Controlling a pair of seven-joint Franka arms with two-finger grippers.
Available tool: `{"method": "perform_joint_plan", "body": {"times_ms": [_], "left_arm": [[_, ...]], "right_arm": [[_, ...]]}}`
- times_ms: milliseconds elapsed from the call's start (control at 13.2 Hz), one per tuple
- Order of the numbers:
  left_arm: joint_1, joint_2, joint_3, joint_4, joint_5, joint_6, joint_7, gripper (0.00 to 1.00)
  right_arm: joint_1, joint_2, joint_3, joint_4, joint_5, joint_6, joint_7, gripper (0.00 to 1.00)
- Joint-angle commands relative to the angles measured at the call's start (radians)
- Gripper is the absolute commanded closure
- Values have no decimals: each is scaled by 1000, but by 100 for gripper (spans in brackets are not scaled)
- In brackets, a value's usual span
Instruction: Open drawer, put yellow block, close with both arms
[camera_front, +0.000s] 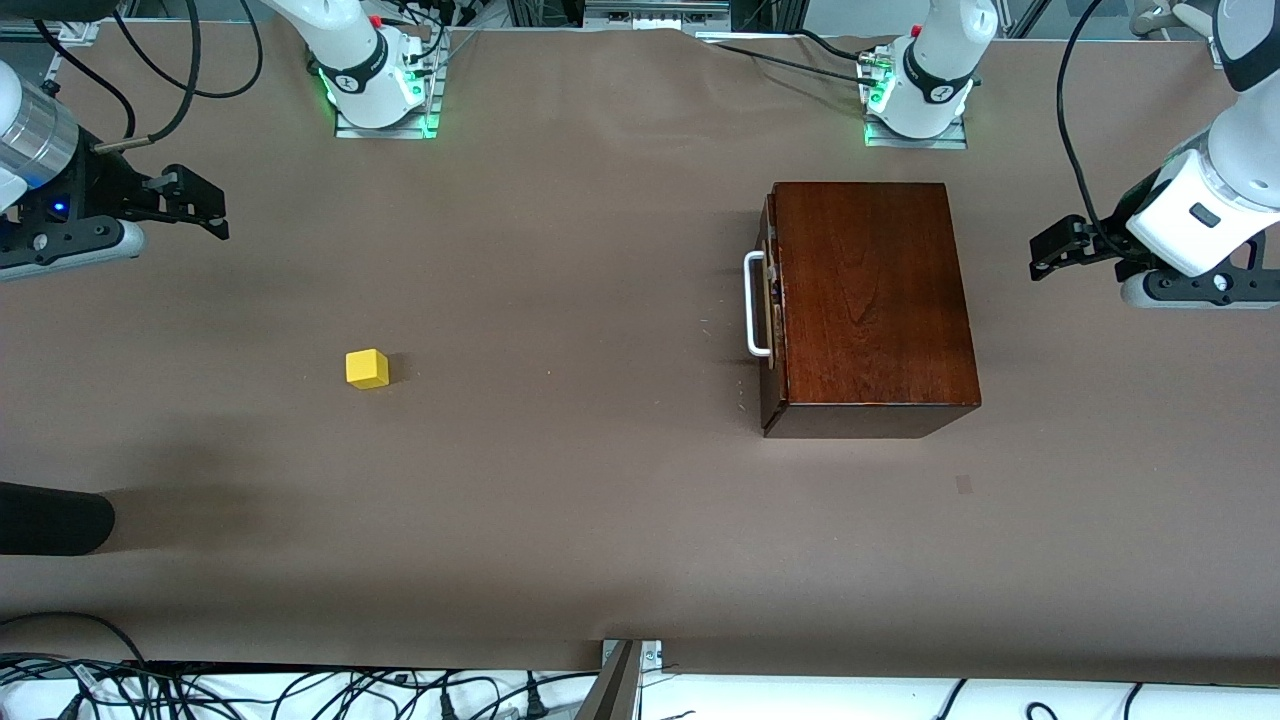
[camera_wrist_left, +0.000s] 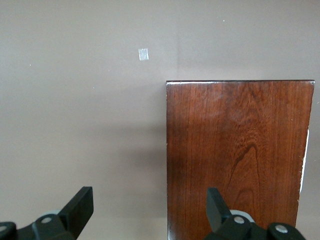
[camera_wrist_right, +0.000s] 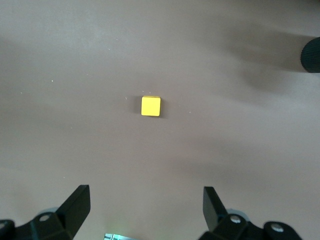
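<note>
the brown counter (camera_front: 560, 500) holds a shut drawer (camera_front: 768, 305) and a yellow block (camera_front: 367, 368). left pincer (camera_front: 1045, 255) and right pincer (camera_front: 210, 210) hang released, waiting.

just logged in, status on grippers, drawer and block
Left gripper open, up beside wooden box; right gripper open, empty. Drawer shut. Yellow block on table, untouched. Nothing in the way.

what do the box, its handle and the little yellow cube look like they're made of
The box looks like wood with a glossy dark reddish-brown finish: grain lines show on its top, and its edges catch the light. The handle is a smooth white bar, possibly painted metal or plastic; the look leaves it open. The yellow cube has flat, even, matte faces, so painted wood or plastic, hard to tell which.
</note>
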Motion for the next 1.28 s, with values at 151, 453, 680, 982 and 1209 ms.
{"method": "perform_joint_plan", "body": {"times_ms": [151,453,680,982,1209], "left_arm": [[-23,24,-6,40,0,-129,-6,0],[-136,140,-101,43,-57,-159,-18,0],[-254,225,-120,43,-51,12,-172,0],[-423,323,-120,63,-39,135,-478,0],[-498,392,-117,61,-29,249,-506,0]], "right_arm": [[-3,-7,5,16,17,-22,17,0],[-3,-7,3,16,17,-22,17,0],[-3,-7,5,16,17,-22,17,0],[-3,-7,5,16,17,-22,17,0],[-3,-7,5,18,17,-22,17,0]]}}
